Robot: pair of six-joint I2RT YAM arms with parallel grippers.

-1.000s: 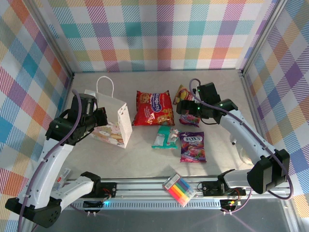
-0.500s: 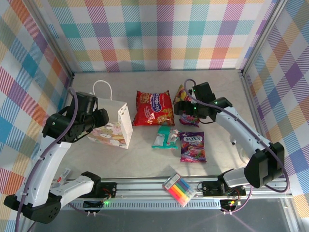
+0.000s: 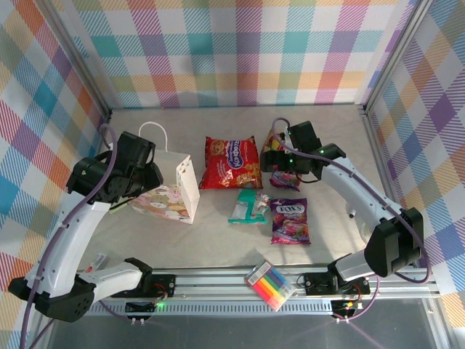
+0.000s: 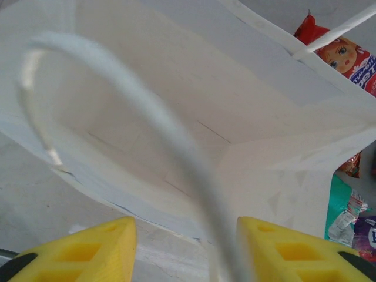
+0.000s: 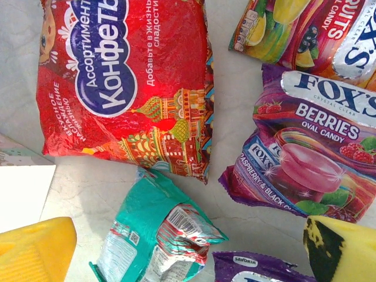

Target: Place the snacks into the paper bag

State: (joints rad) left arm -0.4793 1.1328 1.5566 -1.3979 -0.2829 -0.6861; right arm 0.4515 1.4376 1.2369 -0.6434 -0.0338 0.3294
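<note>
Five snacks [image 3: 231, 161], one paper bag [image 3: 173, 198]

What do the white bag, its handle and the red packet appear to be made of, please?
The bag: matte white paper, judging by its sharp fold creases and dull surface. Its handle: thin white cord, probably soft rope, though blurred here. The red packet: glossy plastic film, most likely, given its crinkles and bright highlights.

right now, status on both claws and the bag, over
Left claw open at paper bag mouth, rope handle between its fingers. Right claw open over snacks. None bagged.
</note>
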